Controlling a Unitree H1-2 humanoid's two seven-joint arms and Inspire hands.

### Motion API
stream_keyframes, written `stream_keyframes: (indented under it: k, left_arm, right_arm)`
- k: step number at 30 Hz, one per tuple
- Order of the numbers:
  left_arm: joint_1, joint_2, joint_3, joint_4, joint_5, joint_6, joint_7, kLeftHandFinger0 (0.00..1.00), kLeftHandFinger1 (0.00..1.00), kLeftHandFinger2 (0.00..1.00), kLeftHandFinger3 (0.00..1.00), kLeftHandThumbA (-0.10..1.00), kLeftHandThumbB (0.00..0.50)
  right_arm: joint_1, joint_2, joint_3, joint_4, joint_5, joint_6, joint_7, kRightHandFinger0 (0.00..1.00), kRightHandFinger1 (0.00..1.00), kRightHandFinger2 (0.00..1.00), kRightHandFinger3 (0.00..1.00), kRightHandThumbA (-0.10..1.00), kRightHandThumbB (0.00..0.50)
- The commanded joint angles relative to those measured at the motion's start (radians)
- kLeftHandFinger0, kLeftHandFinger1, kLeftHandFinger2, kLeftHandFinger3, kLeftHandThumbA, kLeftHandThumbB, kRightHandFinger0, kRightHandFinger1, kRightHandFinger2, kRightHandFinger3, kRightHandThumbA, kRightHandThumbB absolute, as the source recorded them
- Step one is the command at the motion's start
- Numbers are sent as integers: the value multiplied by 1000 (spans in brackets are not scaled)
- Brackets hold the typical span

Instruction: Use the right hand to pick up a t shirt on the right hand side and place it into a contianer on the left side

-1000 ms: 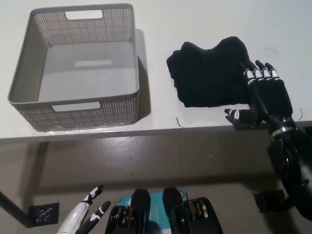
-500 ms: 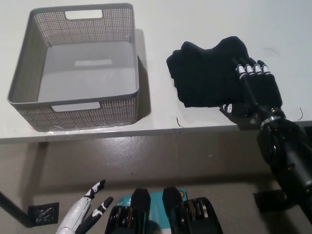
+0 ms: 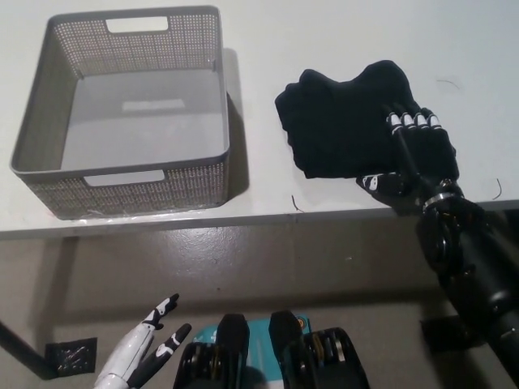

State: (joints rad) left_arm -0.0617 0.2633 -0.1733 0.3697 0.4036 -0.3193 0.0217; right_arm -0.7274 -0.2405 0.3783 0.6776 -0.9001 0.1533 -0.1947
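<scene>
Resting on the right part of the white table (image 3: 340, 32): one black t shirt (image 3: 340, 130), bunched in a loose heap, near the table's front edge. Right hand (image 3: 415, 158), black, lies over the shirt's right edge, fingers (image 3: 405, 121) spread flat on the cloth and thumb out at the shirt's lower right corner; open, nothing gripped, the shirt not lifted. Black right arm enters from the bottom right, crossing the table edge. Left part of the table: one grey perforated container (image 3: 215, 89), rectangular, with handle slots in its near and far walls, holding nothing, standing well apart from the shirt with bare tabletop between them. A short dark thread (image 3: 297, 204) lies near the table's front edge, between container and shirt, below the shirt's left corner. Left hand (image 3: 146, 344), white, hangs low at the lower left, below the table edge, fingers apart, holding nothing. Floor under the table: one small dark plate (image 3: 71, 355) at the lower left.
</scene>
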Motion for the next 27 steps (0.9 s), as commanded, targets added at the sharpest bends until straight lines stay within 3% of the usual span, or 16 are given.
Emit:
stream_keyframes:
  k: [1,2,3,4,5,6,7,9,10,12,13,14,15,16,22,27]
  left_arm:
    - [-7,7,-5,-46,-6,4,-15,972,1000,1000,1000,1000,331]
    - [-5,7,-5,-53,-4,9,-17,971,1000,1000,1000,1000,346]
    - [-4,7,-4,-58,-2,14,-18,970,1000,1000,1000,1000,349]
    - [-5,7,0,-62,-1,17,-16,981,1000,1000,1000,1000,354]
    - [-6,6,1,-61,2,20,-14,985,1000,1000,1000,1000,354]
    - [-6,5,0,-59,0,9,-11,988,1000,1000,1000,1000,339]
    - [-13,5,-3,-54,8,5,-8,990,1000,1000,1000,1000,332]
    - [-12,5,-2,-61,6,22,-16,1000,1000,1000,1000,1000,341]
    - [-8,5,1,-69,3,29,-18,1000,1000,1000,1000,1000,334]
    - [-8,2,2,-72,-1,21,-15,1000,1000,1000,1000,1000,311]
    - [-7,2,2,-79,-2,30,-20,1000,1000,1000,1000,1000,310]
    - [-5,3,1,-84,-2,34,-22,1000,1000,1000,1000,1000,302]
    - [-5,3,1,-83,1,32,-20,1000,1000,1000,1000,1000,314]
    - [-6,4,1,-79,0,27,-18,1000,1000,1000,1000,1000,313]
    - [-10,3,-1,-65,-7,17,-21,1000,1000,1000,1000,1000,292]
    - [-7,0,-2,-66,-9,34,-29,1000,1000,1000,1000,1000,289]
  right_arm:
    - [-68,26,-27,45,64,-73,-94,1000,1000,1000,1000,610,422]
    - [-68,40,-55,63,105,-120,-131,1000,1000,1000,1000,360,294]
    - [-71,53,-82,88,145,-170,-165,1000,1000,1000,1000,231,319]
    - [-84,57,-85,103,147,-187,-174,1000,1000,1000,1000,109,263]
    - [-87,59,-89,112,151,-205,-186,1000,1000,1000,1000,50,270]
    - [-87,66,-111,137,172,-282,-269,1000,1000,1000,1000,-94,207]
    - [-92,73,-131,154,192,-324,-311,1000,1000,1000,1000,-100,137]
    - [-96,84,-156,171,225,-369,-327,969,1000,1000,1000,-100,85]
    - [-100,90,-164,182,237,-397,-335,886,997,1000,1000,-100,57]
    - [-96,98,-179,188,248,-411,-353,737,857,948,945,-100,66]
    - [-96,102,-186,196,251,-422,-369,559,726,864,926,-100,50]
    - [-96,104,-190,201,253,-427,-375,446,639,808,921,-100,33]
    - [-96,102,-190,209,250,-436,-385,433,648,818,916,-100,52]
    - [-94,100,-188,219,243,-454,-407,483,687,837,907,-100,61]
    - [-94,105,-205,248,261,-484,-454,586,746,866,900,-100,50]
    - [-109,109,-207,278,270,-508,-496,593,763,888,881,-100,75]
